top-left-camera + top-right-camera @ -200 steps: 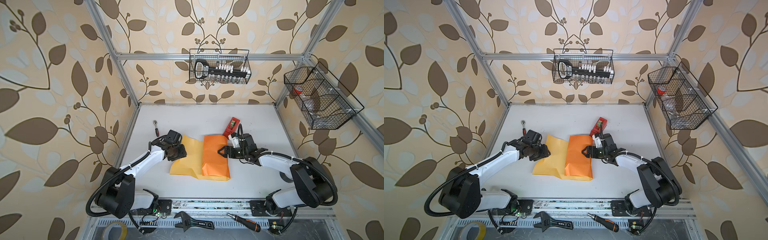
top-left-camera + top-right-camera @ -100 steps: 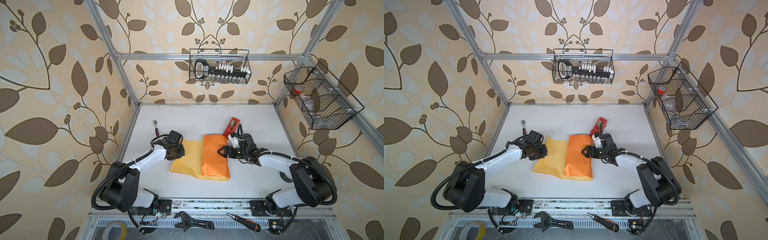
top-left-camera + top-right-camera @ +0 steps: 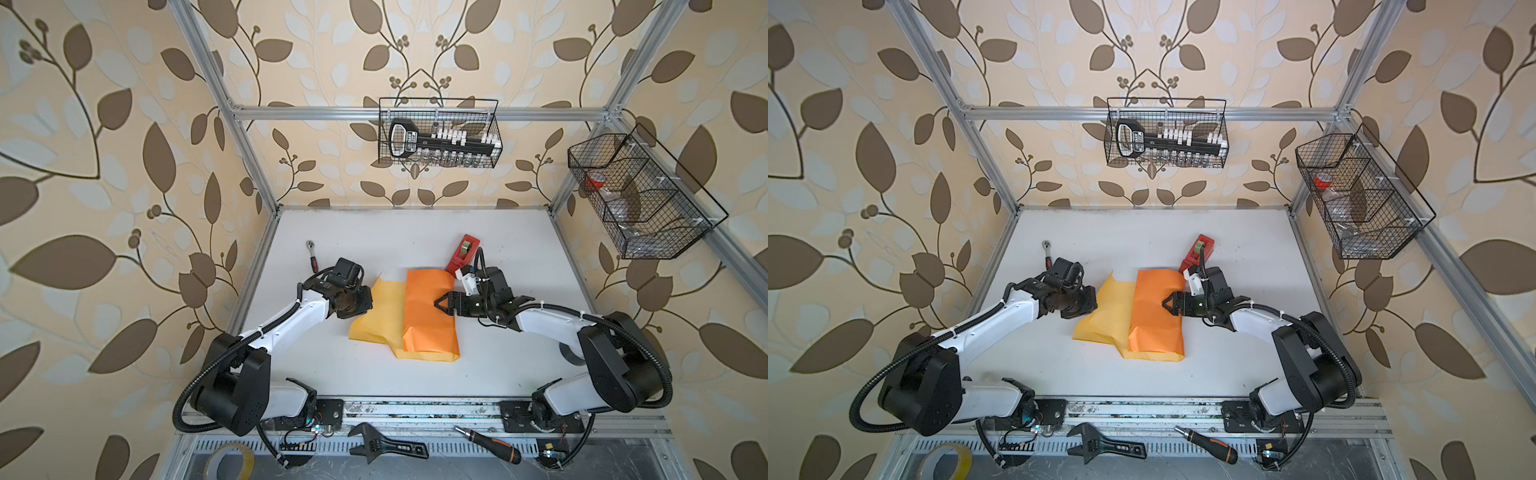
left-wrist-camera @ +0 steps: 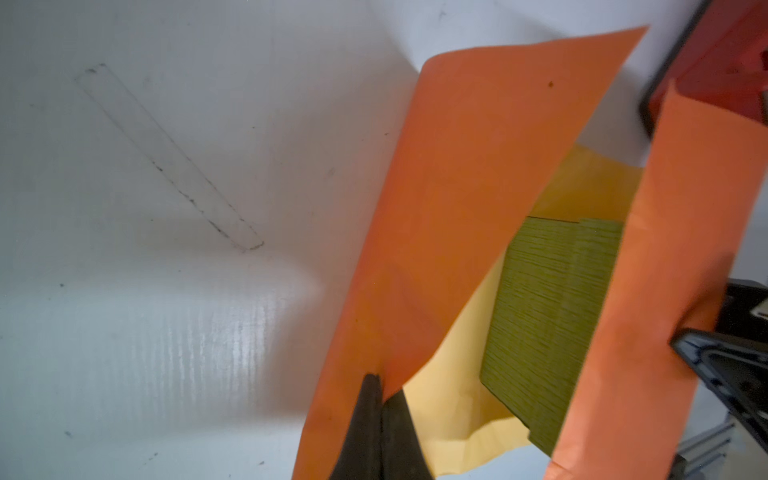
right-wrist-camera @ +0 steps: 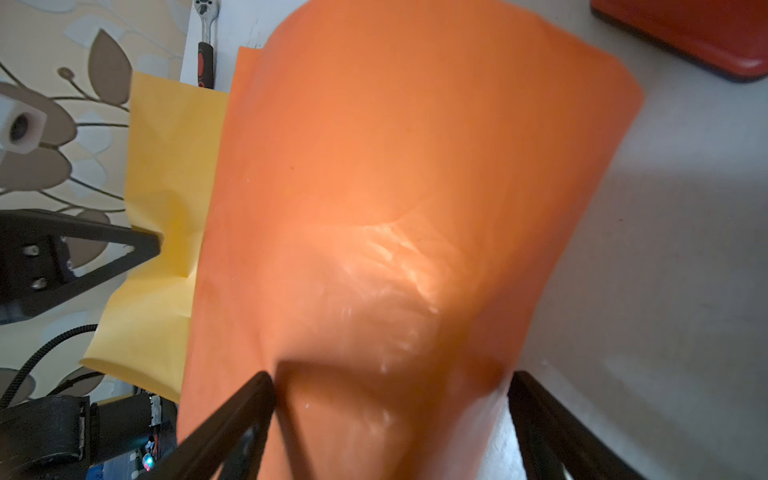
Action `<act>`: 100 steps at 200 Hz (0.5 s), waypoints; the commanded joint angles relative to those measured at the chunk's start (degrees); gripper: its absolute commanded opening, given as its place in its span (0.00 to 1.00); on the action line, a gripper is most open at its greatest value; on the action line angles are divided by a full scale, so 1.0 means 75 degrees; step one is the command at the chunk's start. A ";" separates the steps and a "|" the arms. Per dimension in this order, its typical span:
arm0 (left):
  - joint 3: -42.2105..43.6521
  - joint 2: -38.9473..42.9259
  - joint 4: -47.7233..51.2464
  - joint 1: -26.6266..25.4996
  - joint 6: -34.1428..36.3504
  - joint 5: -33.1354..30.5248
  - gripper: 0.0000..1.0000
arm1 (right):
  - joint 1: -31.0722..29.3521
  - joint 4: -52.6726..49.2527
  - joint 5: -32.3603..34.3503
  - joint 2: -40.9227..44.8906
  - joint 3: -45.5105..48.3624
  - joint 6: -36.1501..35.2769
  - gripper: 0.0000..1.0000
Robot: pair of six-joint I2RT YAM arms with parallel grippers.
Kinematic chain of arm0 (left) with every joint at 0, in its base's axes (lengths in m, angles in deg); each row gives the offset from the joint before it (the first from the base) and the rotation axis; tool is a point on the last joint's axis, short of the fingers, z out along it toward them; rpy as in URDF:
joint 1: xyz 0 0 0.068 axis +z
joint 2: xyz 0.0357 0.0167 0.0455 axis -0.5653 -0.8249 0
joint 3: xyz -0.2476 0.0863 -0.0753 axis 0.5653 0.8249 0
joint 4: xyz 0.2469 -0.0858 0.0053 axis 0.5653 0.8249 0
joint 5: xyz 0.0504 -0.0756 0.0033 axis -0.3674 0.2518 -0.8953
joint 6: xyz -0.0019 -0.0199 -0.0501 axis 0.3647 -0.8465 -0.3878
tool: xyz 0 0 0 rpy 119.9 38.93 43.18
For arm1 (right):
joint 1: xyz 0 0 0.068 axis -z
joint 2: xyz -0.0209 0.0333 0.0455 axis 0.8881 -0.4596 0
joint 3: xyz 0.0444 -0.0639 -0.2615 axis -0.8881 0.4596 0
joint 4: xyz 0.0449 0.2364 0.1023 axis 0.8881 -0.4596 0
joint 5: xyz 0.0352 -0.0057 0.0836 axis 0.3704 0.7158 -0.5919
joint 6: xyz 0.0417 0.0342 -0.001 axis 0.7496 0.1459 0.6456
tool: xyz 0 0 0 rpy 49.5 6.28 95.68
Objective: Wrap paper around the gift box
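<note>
Olive-green cardboard gift box [image 4: 548, 311] lies inside the folded orange-yellow paper sheet [image 3: 428, 316] mid-tabletop [image 3: 415, 232]; red wedge tape dispenser [image 3: 464, 251] just behind.

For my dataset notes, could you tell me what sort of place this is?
Probably a robot lab's test cell: an aluminium frame with wallpaper panels encloses a white table, robot arms sit at its front, and a wire basket holds tools.

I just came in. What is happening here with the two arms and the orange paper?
The robot is wrapping a gift box in paper. One flap, orange side up, already lies over the box, which only the left wrist view shows. The right gripper, jaws wide open, sits at that flap, seemingly holding it down. The left gripper is shut on the paper's opposite edge, probably to fold it over.
</note>
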 commanded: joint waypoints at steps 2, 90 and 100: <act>-0.0500 0.0524 0.0352 0.0018 -0.0138 0.0293 0.00 | -0.0111 -0.1071 0.0521 -0.0396 0.0202 -0.0162 0.89; -0.0896 0.0704 0.0292 0.0065 -0.0311 0.0462 0.00 | -0.0088 -0.1063 0.0518 -0.0413 0.0249 -0.0189 0.89; -0.0924 0.0765 0.0215 0.0065 -0.0325 0.0628 0.00 | -0.0094 -0.1064 0.0521 -0.0413 0.0258 -0.0196 0.89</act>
